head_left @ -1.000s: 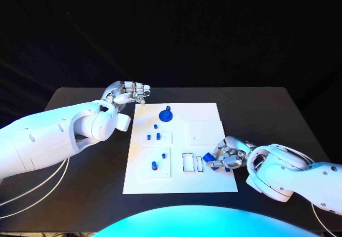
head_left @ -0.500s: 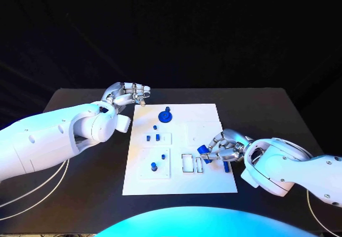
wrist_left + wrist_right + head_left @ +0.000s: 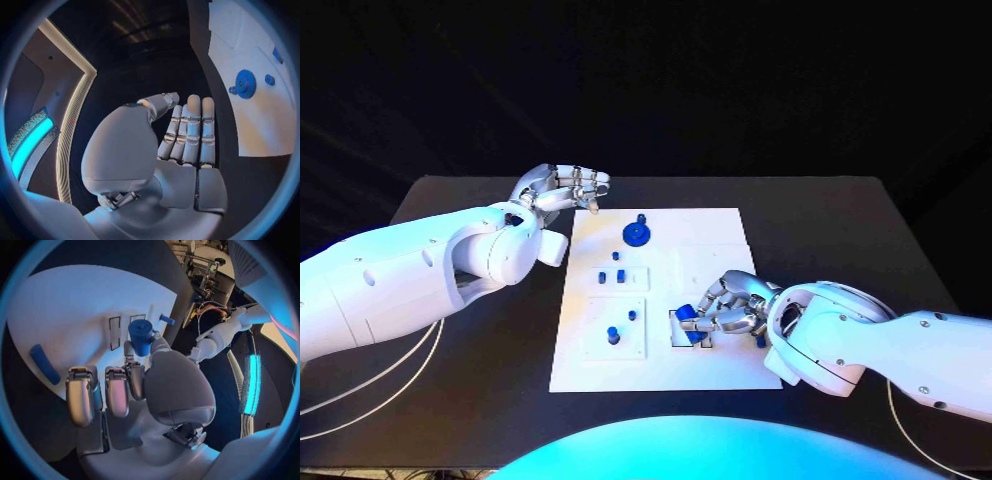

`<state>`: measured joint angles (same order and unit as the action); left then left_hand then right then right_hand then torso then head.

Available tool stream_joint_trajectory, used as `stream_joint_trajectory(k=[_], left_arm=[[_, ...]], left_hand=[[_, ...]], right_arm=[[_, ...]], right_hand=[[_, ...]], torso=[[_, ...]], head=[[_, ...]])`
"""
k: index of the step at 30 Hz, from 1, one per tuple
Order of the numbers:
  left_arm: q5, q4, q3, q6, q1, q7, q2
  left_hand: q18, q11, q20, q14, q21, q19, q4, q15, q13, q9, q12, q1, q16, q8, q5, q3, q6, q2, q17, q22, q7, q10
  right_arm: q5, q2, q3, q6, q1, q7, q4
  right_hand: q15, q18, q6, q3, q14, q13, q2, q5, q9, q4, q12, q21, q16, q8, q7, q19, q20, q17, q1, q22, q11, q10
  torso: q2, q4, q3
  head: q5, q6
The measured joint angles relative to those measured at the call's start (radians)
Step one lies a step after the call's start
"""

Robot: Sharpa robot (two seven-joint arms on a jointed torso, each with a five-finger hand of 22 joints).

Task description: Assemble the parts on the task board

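The white task board (image 3: 718, 245) lies mid-table. My right hand (image 3: 730, 311) pinches a blue cylindrical part (image 3: 687, 312) and holds it just over the two rectangular slots (image 3: 681, 330) near the board's front. In the right wrist view the part (image 3: 140, 333) sits between thumb and fingertip of that hand (image 3: 147, 385), close to the slots (image 3: 114, 332). A blue bar (image 3: 45, 364) lies loose on the board by that hand. My left hand (image 3: 564, 187) hovers off the board's far left corner, fingers straight and together (image 3: 187, 135), holding nothing.
A blue gear (image 3: 635, 234) stands at the board's far end, also visible as the gear (image 3: 244, 83) in the left wrist view. Small blue pegs (image 3: 610, 277) stand in the left-middle plate, and two more pegs (image 3: 613, 333) in the front-left plate. Black table (image 3: 848, 230) surrounds the board.
My right hand has carried the blue part leftward from close by on the right to over the rectangular slots. The left hand has stayed put.
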<state>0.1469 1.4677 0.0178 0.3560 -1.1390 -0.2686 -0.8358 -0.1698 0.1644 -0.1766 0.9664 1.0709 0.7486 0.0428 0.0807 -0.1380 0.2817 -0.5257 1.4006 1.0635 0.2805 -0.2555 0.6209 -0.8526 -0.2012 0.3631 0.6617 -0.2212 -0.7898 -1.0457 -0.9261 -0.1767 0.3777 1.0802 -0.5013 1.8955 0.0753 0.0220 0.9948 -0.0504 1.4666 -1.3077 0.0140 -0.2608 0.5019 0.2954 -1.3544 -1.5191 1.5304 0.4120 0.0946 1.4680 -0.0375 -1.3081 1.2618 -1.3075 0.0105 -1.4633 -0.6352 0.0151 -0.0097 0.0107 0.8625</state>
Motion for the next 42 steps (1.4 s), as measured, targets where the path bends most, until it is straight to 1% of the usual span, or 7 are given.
stream_joint_trajectory(k=[10,12,18,23,30,34,42], left_arm=[[0.0,0.0,0.0,-0.007,0.0,-0.001,0.0],[0.0,0.0,0.0,-0.008,0.0,-0.001,0.0],[0.0,0.001,0.0,-0.011,0.0,-0.001,-0.001],[0.0,0.001,0.0,-0.012,0.0,-0.002,-0.001],[0.0,0.001,0.0,-0.013,0.0,-0.002,-0.002],[0.0,0.002,0.0,-0.013,0.0,-0.002,-0.002],[0.0,0.004,0.0,-0.013,0.0,-0.002,-0.004]], left_hand=[[0.0,-0.004,0.0,0.0,-0.004,0.0,0.0,0.0,0.0,0.001,0.0,0.0,0.0,0.0,0.0,0.0,0.004,0.0,0.0,0.0,0.004,0.004],[0.0,-0.004,0.0,0.0,-0.004,0.0,0.0,0.0,0.0,0.001,0.0,0.0,0.0,0.0,0.0,0.0,0.004,0.0,0.0,0.0,0.004,0.004],[0.0,-0.004,0.004,0.0,-0.004,-0.004,0.0,0.0,0.0,0.001,0.0,0.0,0.0,0.0,0.0,0.0,0.004,0.0,0.0,-0.001,0.004,0.004],[0.0,-0.004,0.004,0.0,-0.004,-0.004,0.0,0.0,0.0,0.001,0.0,0.0,0.0,0.0,0.0,0.0,0.004,0.0,0.0,-0.001,0.004,0.004],[0.0,-0.004,0.004,0.0,-0.004,-0.004,0.0,0.0,0.001,0.001,-0.004,0.0,0.0,0.0,0.0,0.0,0.004,0.0,0.0,-0.001,0.004,0.004],[0.0,-0.001,0.004,-0.002,-0.004,-0.004,0.0,0.002,0.001,0.001,-0.004,0.0,0.0,0.0,0.0,0.0,0.004,0.0,0.0,-0.002,0.004,0.006],[0.0,0.0,0.004,-0.003,-0.004,-0.004,0.0,0.003,0.001,0.001,-0.004,0.0,0.0,0.0,0.0,0.0,0.004,0.0,0.0,-0.002,0.004,0.007]], right_arm=[[-0.003,0.026,0.0,-0.025,-0.006,-0.007,-0.031],[-0.005,0.028,0.0,-0.028,-0.006,-0.009,-0.036],[-0.018,0.04,0.0,-0.031,-0.006,-0.013,-0.048],[-0.036,0.052,0.001,-0.032,-0.006,-0.02,-0.062],[-0.068,0.064,0.0,-0.029,-0.006,-0.03,-0.07],[-0.087,0.065,0.0,-0.027,-0.007,-0.032,-0.069],[-0.119,0.054,0.0,-0.025,-0.007,-0.032,-0.045]], right_hand=[[0.0,0.0,0.001,-0.003,0.0,0.0,0.015,0.006,0.001,-0.003,0.0,0.0,0.0,0.011,0.0,0.0,0.0,0.0,-0.028,0.0,0.0,0.0],[0.0,0.0,0.002,-0.003,0.0,0.0,0.011,0.01,0.002,-0.003,0.0,0.0,0.0,0.011,-0.001,0.0,0.0,0.0,-0.038,0.0,0.0,0.0],[0.0,0.0,0.025,-0.011,0.0,0.0,0.019,0.015,0.006,-0.002,0.0,0.0,0.0,0.018,-0.013,-0.001,0.001,0.0,-0.058,0.0,0.003,-0.004],[0.0,0.0,0.052,-0.035,0.0,0.0,0.026,0.008,0.006,-0.003,0.0,0.0,0.0,0.022,-0.037,-0.004,0.004,0.0,-0.092,0.0,0.005,-0.006],[0.0,0.0,0.052,-0.105,0.0,0.0,0.007,0.128,0.015,-0.001,0.0,0.0,0.0,0.039,-0.041,-0.004,0.003,0.0,-0.175,0.0,0.005,-0.006],[0.0,0.0,0.052,-0.133,0.0,0.0,0.011,0.176,0.015,0.0,0.004,0.0,0.0,0.045,-0.041,-0.004,0.003,0.0,-0.215,-0.001,0.005,-0.006],[0.0,0.0,0.045,-0.134,0.0,0.0,0.018,0.185,0.017,0.001,0.004,0.0,0.0,0.049,-0.042,-0.004,0.003,0.001,-0.233,-0.001,0.005,-0.006]], torso=[[0.0,-0.0005,0.0007],[0.0,-0.0005,0.0007],[0.0,0.0001,0.001],[0.0,0.0002,0.0011],[0.0,0.0002,0.0007],[0.0,0.0002,0.0007],[0.0,-0.0002,0.0007]], head=[[0.003,0.003],[0.003,0.004],[0.003,0.004],[0.004,0.004],[0.005,0.003],[0.004,0.002],[0.004,0.002]])
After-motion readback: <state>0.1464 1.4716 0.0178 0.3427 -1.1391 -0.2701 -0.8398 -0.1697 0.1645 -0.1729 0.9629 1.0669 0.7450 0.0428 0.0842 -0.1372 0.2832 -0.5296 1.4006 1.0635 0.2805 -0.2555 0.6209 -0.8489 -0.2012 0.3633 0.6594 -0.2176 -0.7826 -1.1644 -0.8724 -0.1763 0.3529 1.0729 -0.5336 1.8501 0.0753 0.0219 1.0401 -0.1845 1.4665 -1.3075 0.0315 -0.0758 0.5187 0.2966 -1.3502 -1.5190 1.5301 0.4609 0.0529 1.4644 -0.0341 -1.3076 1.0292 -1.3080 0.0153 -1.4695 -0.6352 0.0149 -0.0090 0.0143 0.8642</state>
